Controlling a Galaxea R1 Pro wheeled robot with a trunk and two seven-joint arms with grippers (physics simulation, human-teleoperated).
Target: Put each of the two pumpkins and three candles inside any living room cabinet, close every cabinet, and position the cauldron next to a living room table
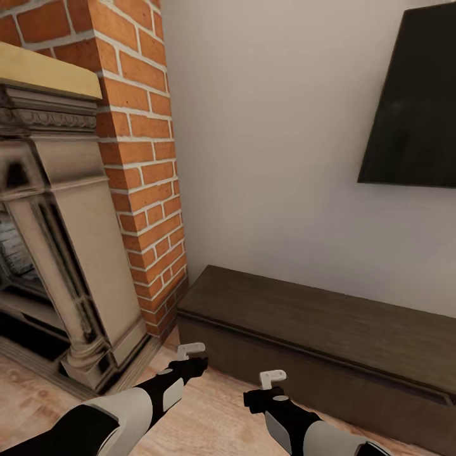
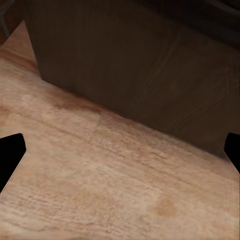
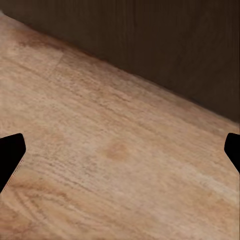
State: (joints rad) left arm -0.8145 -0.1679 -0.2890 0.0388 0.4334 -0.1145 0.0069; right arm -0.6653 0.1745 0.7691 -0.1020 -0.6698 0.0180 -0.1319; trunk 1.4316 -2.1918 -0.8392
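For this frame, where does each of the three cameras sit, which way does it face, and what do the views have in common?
Head view: on the robot's head, looking forward and down at the cabinet, fireplace, brick column and wall screen; both forearms show, with the left end effector and right end effector.
Left wrist view: near the left end effector, looking down at the wood floor and the cabinet's front; dark fingertips at the edges.
Right wrist view: same from the right end effector.
Shared: all three show cabinet and floor.
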